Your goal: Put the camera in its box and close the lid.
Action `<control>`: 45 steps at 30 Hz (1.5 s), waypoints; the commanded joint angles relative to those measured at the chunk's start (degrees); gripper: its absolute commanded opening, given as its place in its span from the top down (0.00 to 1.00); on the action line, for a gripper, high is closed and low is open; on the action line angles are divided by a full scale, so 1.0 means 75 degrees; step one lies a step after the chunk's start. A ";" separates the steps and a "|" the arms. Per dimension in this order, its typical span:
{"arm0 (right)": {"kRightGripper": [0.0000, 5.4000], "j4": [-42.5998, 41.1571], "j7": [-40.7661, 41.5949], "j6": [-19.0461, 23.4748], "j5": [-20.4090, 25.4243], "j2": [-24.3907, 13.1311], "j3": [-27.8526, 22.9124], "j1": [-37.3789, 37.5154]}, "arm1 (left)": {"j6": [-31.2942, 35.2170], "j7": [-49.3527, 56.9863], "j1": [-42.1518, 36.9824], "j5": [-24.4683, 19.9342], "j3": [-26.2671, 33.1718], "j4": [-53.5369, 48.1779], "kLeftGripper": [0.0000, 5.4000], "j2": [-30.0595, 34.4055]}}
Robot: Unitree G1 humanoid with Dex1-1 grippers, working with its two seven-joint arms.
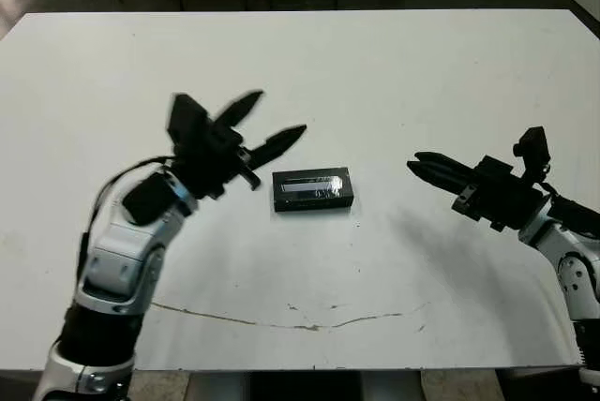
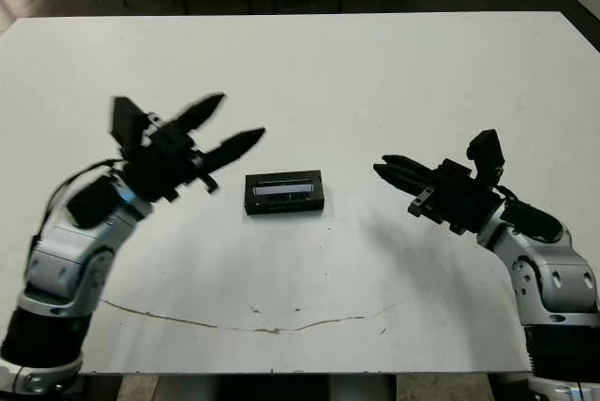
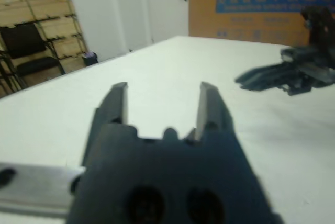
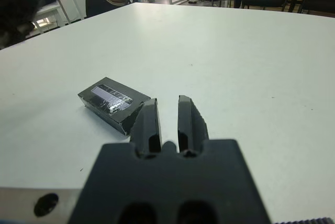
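Right wrist view: glossy-windowed lid (image 4: 111, 96) on rectangular box (image 4: 123, 118).

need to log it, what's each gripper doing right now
left gripper: open, holding nothing.
right gripper: shut, holding nothing.

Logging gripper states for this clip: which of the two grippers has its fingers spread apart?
The left gripper: its two fingers stand clearly apart, just left of the closed box. The right gripper has its fingers nearly together, farther off.
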 commanded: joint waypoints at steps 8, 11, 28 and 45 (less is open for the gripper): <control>1.00 -0.0158 -0.0238 0.0506 0.0151 -0.0038 -0.0131 0.0180 | 0.2119 0.1228 0.0132 0.0708 -0.1158 0.0069 1.00 -0.0623; 1.00 -0.0252 -0.0282 0.0599 0.0177 -0.0053 -0.0163 0.0214 | 0.2597 0.1517 0.0041 0.0930 -0.1326 0.0324 1.00 -0.0763; 1.00 -0.0335 -0.0356 0.0592 0.0078 -0.0043 -0.0149 0.0260 | 0.4416 0.1432 -0.0561 0.1450 -0.1954 0.1908 1.00 -0.0807; 1.00 -0.2342 -0.3769 -0.0101 -0.0870 0.1829 -0.0302 0.0708 | 0.1834 0.1556 0.0975 -0.1000 0.1699 -0.1221 1.00 -0.1000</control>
